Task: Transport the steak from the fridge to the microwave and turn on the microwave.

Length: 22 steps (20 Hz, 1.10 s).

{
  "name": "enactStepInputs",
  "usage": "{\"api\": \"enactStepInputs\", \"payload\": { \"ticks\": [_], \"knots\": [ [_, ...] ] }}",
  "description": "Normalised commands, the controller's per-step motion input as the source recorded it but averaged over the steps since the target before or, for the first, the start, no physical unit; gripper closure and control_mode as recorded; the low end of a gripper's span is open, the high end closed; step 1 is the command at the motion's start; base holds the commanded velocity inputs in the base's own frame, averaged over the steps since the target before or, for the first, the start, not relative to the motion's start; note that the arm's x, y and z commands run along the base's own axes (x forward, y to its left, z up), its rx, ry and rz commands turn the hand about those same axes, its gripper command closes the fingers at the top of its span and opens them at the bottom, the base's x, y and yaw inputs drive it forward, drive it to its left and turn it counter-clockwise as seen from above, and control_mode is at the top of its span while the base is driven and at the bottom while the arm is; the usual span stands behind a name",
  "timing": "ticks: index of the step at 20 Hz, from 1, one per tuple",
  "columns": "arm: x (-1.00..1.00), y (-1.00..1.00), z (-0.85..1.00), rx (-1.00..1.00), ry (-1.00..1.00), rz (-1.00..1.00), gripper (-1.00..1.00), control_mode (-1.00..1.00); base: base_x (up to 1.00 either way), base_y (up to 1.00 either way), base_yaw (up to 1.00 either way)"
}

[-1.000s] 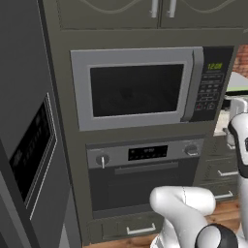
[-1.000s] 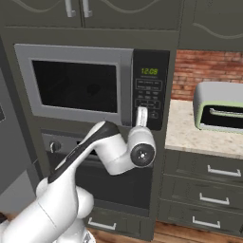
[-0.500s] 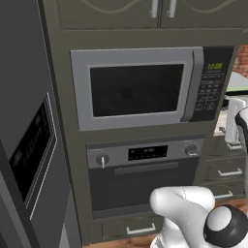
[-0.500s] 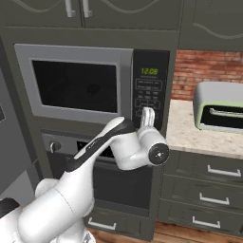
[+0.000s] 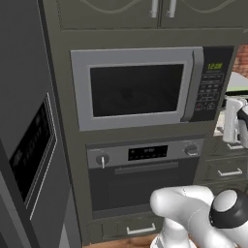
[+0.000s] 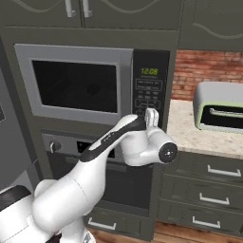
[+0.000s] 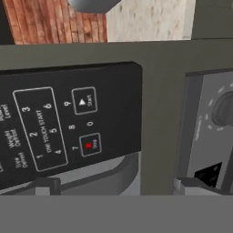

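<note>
**A:** Status at that frame? Where was the steak?

**B:** Couldn't see it. The microwave (image 5: 140, 87) door was closed, window dark. My guess was that it sat inside on the turntable, but nothing confirmed that. The fridge (image 5: 24, 145) was the grey slab left of the microwave, also closed.

**A:** Gripper?

**B:** My gripper (image 6: 151, 116) was still short of the lower part of the keypad panel (image 6: 150, 85), on the microwave's right side. Whether the jaws were apart or together I couldn't tell; from the right base camera they read as one pale block, and the wrist camera caught only the fingertips (image 7: 48, 185) at its bottom edge. I held nothing.

**A:** What was the target?

**B:** The Start button (image 7: 85, 101), on the panel next to the red Stop button (image 7: 90, 144). The wrist camera was rolled, so the panel read sideways.

**A:** Handling?

**B:** It's a rigid flat panel and nothing there to grasp. I judged a short, square press with one fingertip would do, with light force. The risk was the spacing: Stop sat just beside Start, so a drifted tip would've hit the wrong key. The oven (image 5: 145, 179) knob below the microwave was irrelevant.
</note>
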Motion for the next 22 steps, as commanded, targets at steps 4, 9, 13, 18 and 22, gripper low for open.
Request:
{"api": "enactStepInputs", "payload": {
  "ticks": [4,9,13,18,22],
  "knots": [
    [0.17,0.0,-0.11,0.01,0.0,0.06,-1.0,-1.0,0.0,0.0,0.0],
    [0.21,-0.01,-0.08,0.01,-0.01,0.05,-1.0,-1.0,0.0,0.0,0.0],
    [0.21,-0.06,-0.06,0.02,-0.02,0.04,-1.0,-1.0,0.0,0.0,0.0],
    [0.18,-0.08,-0.11,0.0,-0.02,0.02,-1.0,-1.0,0.0,0.0,0.0],
    [0.19,-0.09,-0.12,0.0,-0.01,0.02,-1.0,-1.0,0.0,0.0,0.0]
  ]
}}
